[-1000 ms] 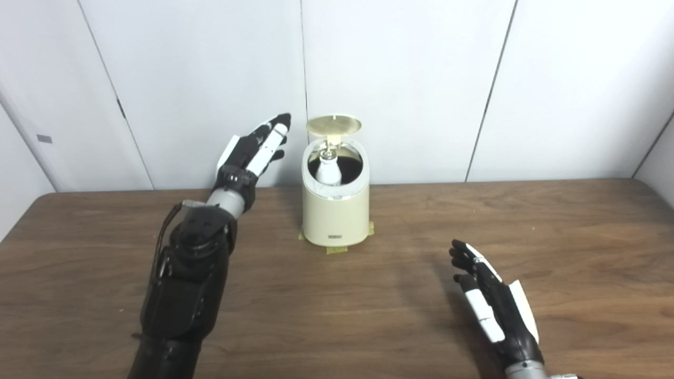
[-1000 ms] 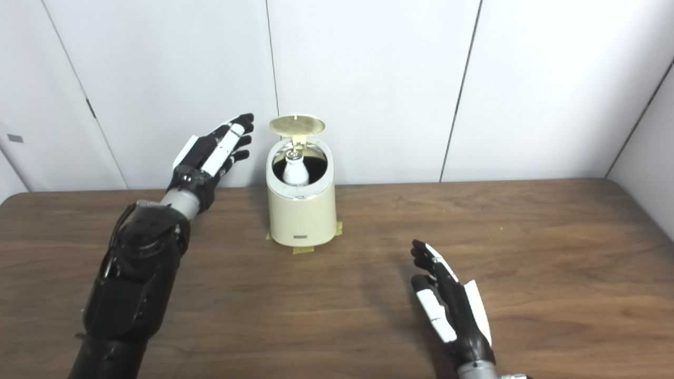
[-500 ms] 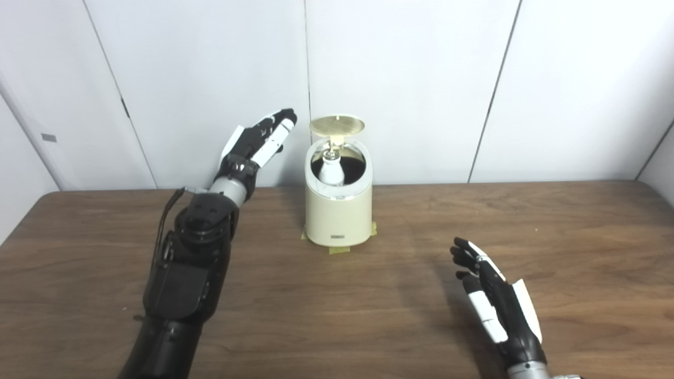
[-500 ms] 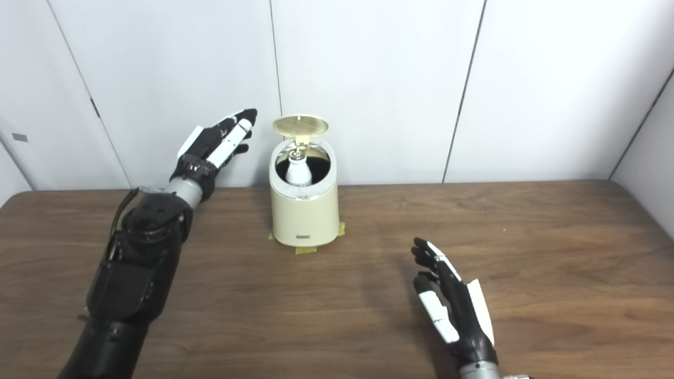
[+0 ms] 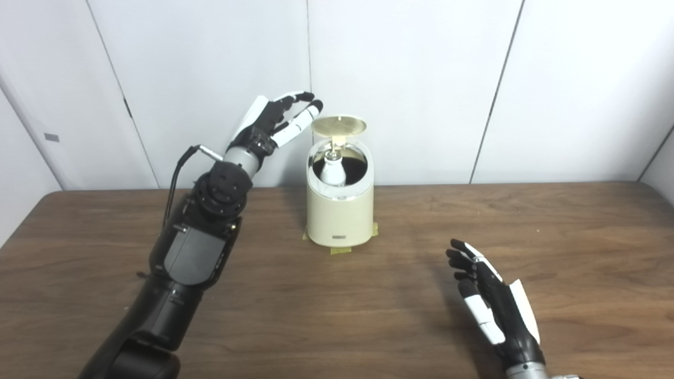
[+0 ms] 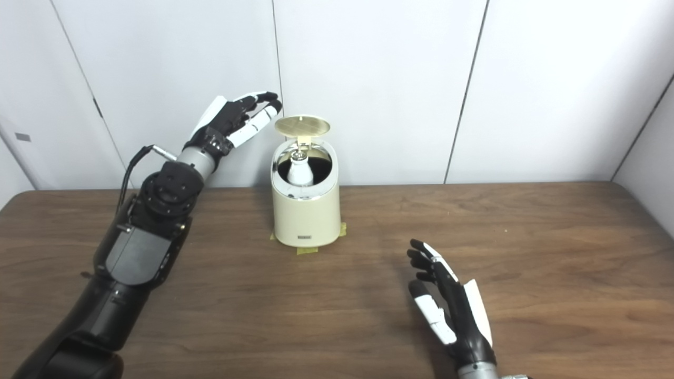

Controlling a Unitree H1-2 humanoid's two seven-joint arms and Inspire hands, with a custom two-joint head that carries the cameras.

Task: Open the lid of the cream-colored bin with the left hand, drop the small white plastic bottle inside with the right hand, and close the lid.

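Cream-colored bin point(image 5: 340, 210) upright toward the back of the brown wooden table point(image 5: 579, 231), on yellow tape patches point(image 5: 337, 250). Round gold lid point(image 5: 338, 125) flipped up, standing above the rear rim of the bin. Small white plastic bottle point(image 5: 331, 171) inside the bin, upright, cap visible through the opening. Left hand point(image 5: 274, 121) raised up and to the left of the bin, level with the lid, fingers point(image 5: 304, 115) spread and gently curved, grasping nothing, tips just beside the lid's left edge; contact with the lid not discernible. Right hand point(image 5: 492, 300) low over the table, in front and to the right of the bin, well apart from it, fingers loose and released, empty. White paneled wall point(image 5: 421, 79) behind the bin.
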